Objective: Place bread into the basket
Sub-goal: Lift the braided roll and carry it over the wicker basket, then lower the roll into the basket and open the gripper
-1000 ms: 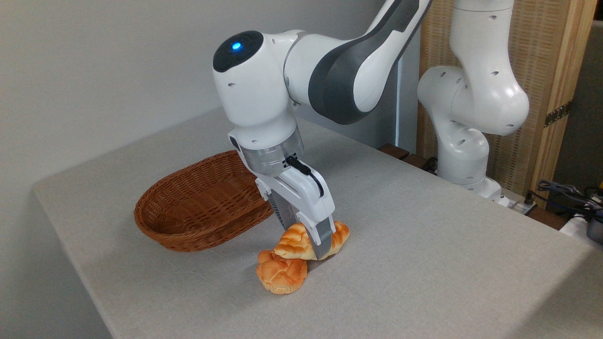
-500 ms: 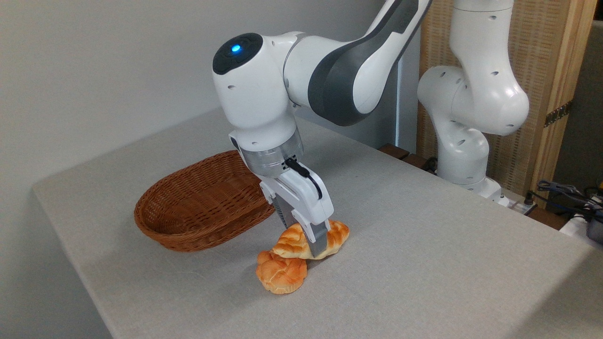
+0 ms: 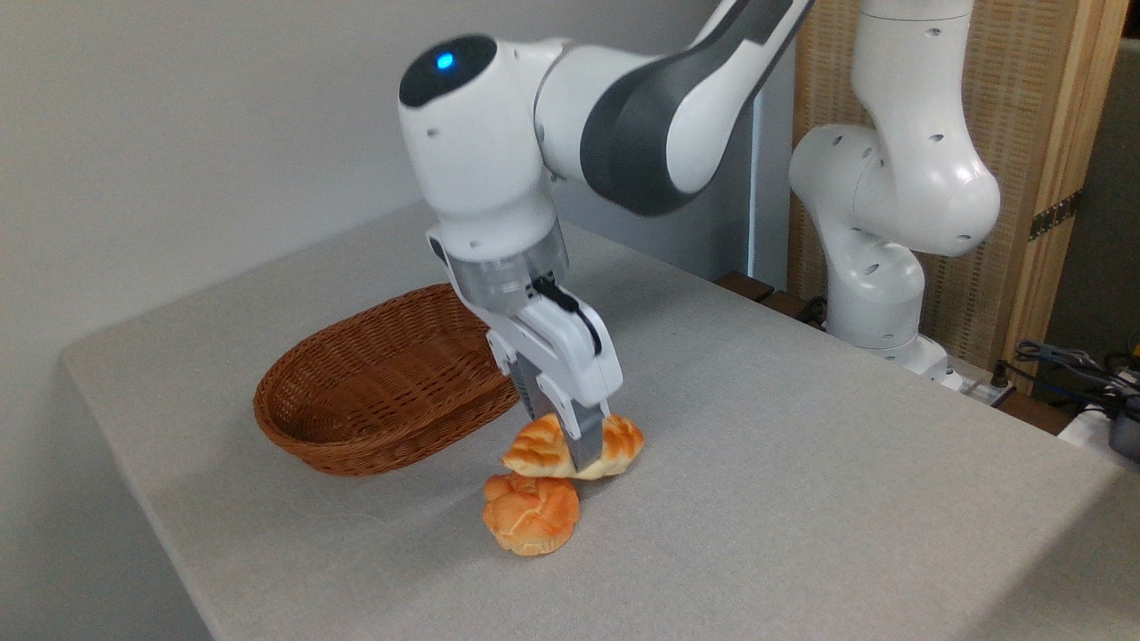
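The gripper [image 3: 581, 450] has its jaws clamped across the middle of the bread [image 3: 573, 447], holding it just above the orange bun [image 3: 531, 515] on the desk [image 3: 802, 499], beside the empty basket [image 3: 383, 392]

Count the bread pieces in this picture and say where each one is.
2. The bread is held in the gripper above the table; the bun sits on the table below it.

No readable text, labels or numbers anywhere.
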You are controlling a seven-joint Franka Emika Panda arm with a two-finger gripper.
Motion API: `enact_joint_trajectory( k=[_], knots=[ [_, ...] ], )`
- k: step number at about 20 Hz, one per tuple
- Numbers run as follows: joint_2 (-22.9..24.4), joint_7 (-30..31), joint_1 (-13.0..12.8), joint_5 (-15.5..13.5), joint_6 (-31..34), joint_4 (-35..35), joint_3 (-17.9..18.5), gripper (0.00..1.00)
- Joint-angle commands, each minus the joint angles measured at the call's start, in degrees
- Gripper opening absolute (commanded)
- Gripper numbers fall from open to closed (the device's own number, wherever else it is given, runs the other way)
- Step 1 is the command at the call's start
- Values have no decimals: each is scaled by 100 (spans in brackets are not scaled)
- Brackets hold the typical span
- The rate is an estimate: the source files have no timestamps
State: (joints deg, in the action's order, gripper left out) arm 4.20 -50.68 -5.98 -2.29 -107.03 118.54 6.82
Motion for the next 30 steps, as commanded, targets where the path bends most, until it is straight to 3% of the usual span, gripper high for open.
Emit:
enact_joint_trajectory(
  k=[1, 8, 13, 14, 15, 16, 20, 30],
  knots=[
    [186, -73, -52, -157, 410, -453, 3, 41],
    [116, 23, -79, -930, 463, -875, -400, 43],
    [-33, 278, -79, -1291, 358, -938, -752, 44],
    [-86, 374, -79, -1370, 288, -938, -788, 54],
    [-138, 558, -88, -1423, 113, -938, -823, 80],
    [-191, 803, -79, -1415, -71, -938, -962, 99],
    [-359, 1025, -79, -1371, -380, -938, -1122, 100],
    [-350, 1034, -79, -1362, -381, -938, -1148, 100]
  ],
)
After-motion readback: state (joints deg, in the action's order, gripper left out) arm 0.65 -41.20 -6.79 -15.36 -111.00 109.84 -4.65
